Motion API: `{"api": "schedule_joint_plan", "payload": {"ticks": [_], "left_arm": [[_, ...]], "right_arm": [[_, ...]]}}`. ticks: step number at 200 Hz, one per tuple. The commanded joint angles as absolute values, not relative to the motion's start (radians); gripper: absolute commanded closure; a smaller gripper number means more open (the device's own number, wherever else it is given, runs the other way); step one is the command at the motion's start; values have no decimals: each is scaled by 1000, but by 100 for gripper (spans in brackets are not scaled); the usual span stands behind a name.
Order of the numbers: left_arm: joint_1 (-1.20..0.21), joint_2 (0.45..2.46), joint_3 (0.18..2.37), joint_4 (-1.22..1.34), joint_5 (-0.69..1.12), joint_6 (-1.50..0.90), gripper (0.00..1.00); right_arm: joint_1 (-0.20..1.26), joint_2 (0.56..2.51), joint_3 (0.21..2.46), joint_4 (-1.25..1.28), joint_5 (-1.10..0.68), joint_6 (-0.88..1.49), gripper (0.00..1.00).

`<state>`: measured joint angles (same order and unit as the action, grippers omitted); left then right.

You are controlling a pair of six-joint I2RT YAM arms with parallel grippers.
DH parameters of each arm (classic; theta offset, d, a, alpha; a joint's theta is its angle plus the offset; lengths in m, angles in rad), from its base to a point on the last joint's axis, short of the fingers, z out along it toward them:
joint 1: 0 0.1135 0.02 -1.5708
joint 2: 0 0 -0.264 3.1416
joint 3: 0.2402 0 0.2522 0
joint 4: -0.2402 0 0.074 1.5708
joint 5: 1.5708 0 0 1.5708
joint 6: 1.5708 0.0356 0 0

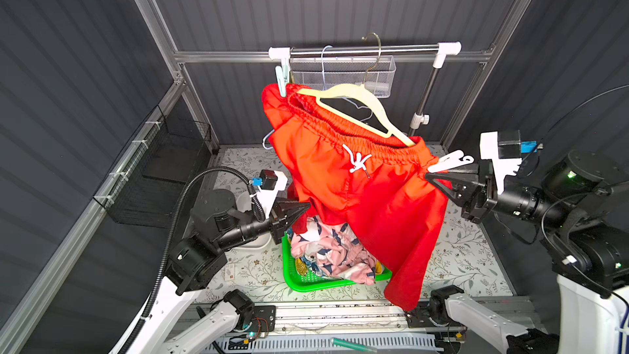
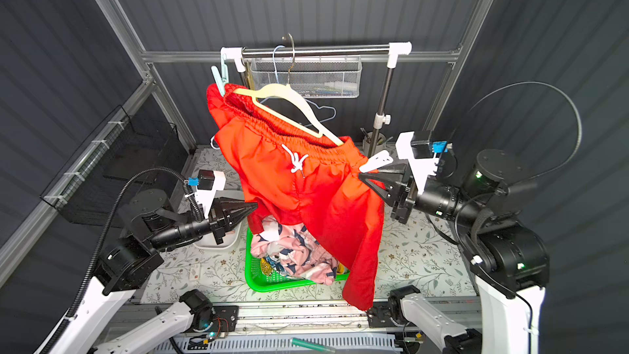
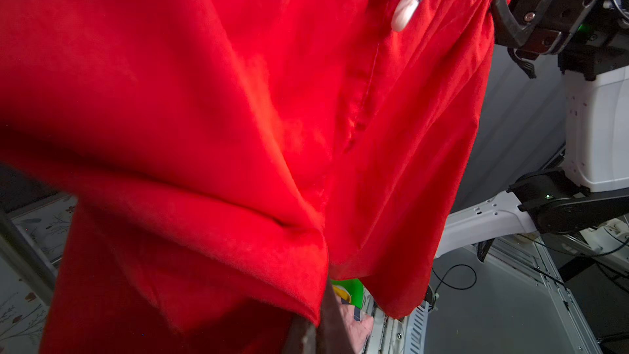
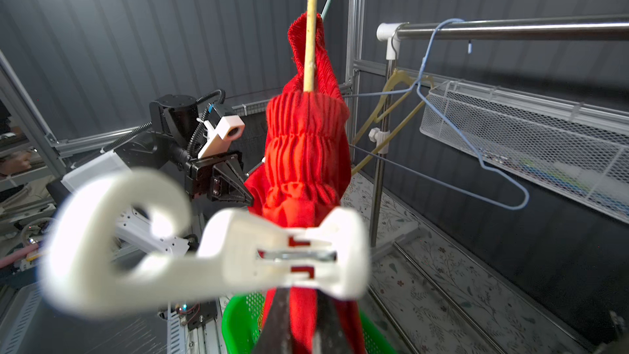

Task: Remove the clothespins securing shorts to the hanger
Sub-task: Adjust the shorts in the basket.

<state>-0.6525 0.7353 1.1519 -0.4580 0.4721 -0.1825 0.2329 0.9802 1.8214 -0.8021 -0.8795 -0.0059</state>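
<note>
Top views both show the red shorts [image 1: 357, 199] held up tilted by the pincers, with a cream hanger [image 1: 354, 97] in them, off the rail [image 1: 367, 50]. A mint clothespin [image 1: 281, 80] sits at the upper, far corner of the waistband. A white clothespin [image 1: 450, 161] sits at the lower end, just above the right pincer [image 1: 428, 176], whose jaws are pressed together on red cloth under it. The left pincer [image 1: 306, 206] is pressed together too, pinching the edge of one leg. Below, pink printed shorts [image 1: 333, 250] lie in a green basket [image 1: 299, 284] on the tabletop [image 1: 459, 253].
</note>
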Motion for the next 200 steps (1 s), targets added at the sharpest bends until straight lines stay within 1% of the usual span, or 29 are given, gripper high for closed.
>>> {"api": "schedule_joint_plan", "payload": {"ticks": [1,21,55,70,113,128,170,200], "left_arm": [[-650,680,1117,-488,478,-228,100],[-649,660,1100,-518,467,-228,100],[-650,645,1081,-532,485,-240,100],[-650,642,1064,-532,496,-248,100],[-650,641,963,-508,547,-278,100],[-650,659,930,-505,562,-278,100],[-650,695,847,-468,581,-293,100],[-650,700,806,-452,590,-302,100]], "right_arm": [[241,964,1784,-530,-950,68,100],[270,982,1767,-476,-954,84,100],[416,1048,1775,-527,-827,-37,100],[450,1074,1773,-528,-804,-69,100],[456,1081,1676,-401,-823,-98,100],[455,1077,1639,-394,-830,-117,100],[452,978,1396,-219,-835,-175,100],[434,932,1285,-194,-866,-203,100]]}}
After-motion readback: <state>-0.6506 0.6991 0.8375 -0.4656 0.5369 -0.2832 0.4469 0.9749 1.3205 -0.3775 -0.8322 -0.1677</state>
